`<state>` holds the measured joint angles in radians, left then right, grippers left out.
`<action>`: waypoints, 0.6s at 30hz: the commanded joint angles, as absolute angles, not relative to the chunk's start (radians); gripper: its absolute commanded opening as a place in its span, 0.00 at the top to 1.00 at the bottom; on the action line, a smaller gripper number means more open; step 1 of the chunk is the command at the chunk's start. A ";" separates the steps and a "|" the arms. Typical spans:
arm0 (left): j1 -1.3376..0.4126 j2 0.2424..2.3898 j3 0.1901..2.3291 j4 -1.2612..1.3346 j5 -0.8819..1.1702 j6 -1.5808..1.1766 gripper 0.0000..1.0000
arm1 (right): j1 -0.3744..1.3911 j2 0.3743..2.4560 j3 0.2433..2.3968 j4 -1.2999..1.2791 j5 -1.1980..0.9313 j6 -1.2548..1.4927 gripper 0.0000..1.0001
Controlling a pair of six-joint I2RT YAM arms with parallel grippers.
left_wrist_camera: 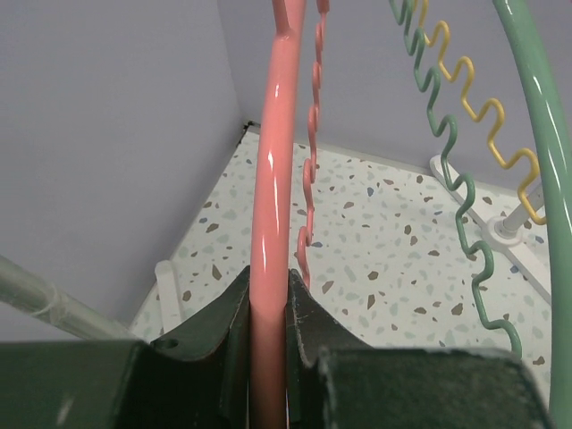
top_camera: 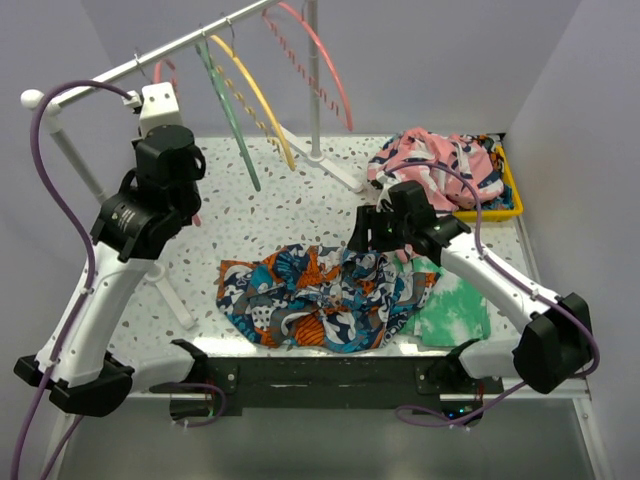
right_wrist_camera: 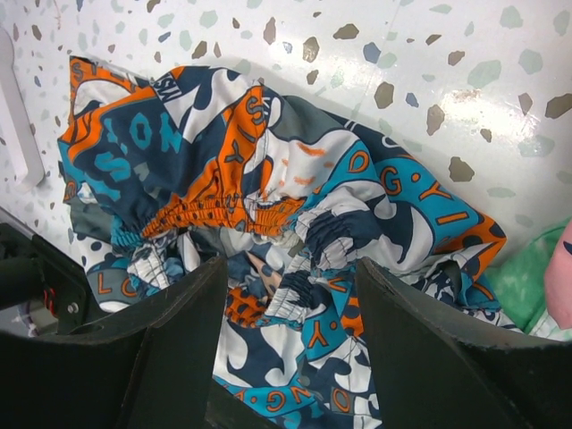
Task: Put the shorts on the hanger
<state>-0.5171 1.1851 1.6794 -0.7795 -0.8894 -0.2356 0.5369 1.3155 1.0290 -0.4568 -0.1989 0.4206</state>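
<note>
Shorts point(top_camera: 320, 295): crumpled in a heap on the worktop point(top_camera: 300, 190), front centre, between the two arm bases and well apart from the pink hanger point(left_wrist_camera: 273, 179). Left gripper point(left_wrist_camera: 268, 295): high at the far left, beside the hanging rail point(top_camera: 170, 50); jaws pressed against the arched upper bar of the pink hanger, pinching it from both sides, with the zigzag lower bar just behind. Right gripper point(right_wrist_camera: 290, 268): low over the right part of the shorts; jaws part open, above the fabric, with none of it between them. To the right of the shorts and touching their edge: green tie-dye cloth point(top_camera: 455, 310), partly under the right arm. At the far right of the worktop: yellow bin point(top_camera: 508, 205) holding a pink, white and navy garment point(top_camera: 435, 165). On the rail, right of the left gripper: green hanger point(top_camera: 228, 110), then yellow hanger point(top_camera: 262, 100), both well apart from the shorts.
</note>
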 commanded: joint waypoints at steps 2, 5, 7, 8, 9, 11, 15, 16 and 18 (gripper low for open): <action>-0.511 1.149 1.714 -0.717 -0.922 -0.203 1.00 | 0.546 1.328 1.071 -0.456 -0.186 0.403 0.37; -0.511 1.124 1.693 -0.658 -0.885 -0.143 1.00 | 0.551 1.345 1.086 -0.459 -0.183 0.400 0.37; -0.511 1.124 1.729 -0.661 -0.873 -0.115 1.00 | 0.552 1.351 1.094 -0.462 -0.180 0.397 0.37; -0.511 1.124 1.738 -0.664 -0.862 -0.109 1.00 | 0.554 1.353 1.098 -0.463 -0.178 0.397 0.37; -0.511 1.123 1.753 -0.669 -0.839 -0.103 1.00 | 0.555 1.353 1.101 -0.463 -0.175 0.399 0.37; -0.511 1.121 1.769 -0.695 -0.821 -0.106 1.00 | 0.558 1.354 1.109 -0.463 -0.167 0.400 0.37; -0.512 1.080 1.741 -0.703 -0.764 -0.100 1.00 | 0.563 1.359 1.124 -0.469 -0.158 0.399 0.37; -0.511 1.071 1.737 -0.701 -0.750 -0.095 1.00 | 0.566 1.361 1.127 -0.472 -0.156 0.397 0.37; -0.511 1.052 1.732 -0.703 -0.718 -0.087 1.00 | 0.568 1.359 1.129 -0.472 -0.150 0.396 0.37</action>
<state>-0.5171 1.1118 1.7203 -0.7498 -0.7925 -0.1272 0.5579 1.3567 1.0794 -0.4641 -0.1726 0.4168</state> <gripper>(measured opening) 0.192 0.629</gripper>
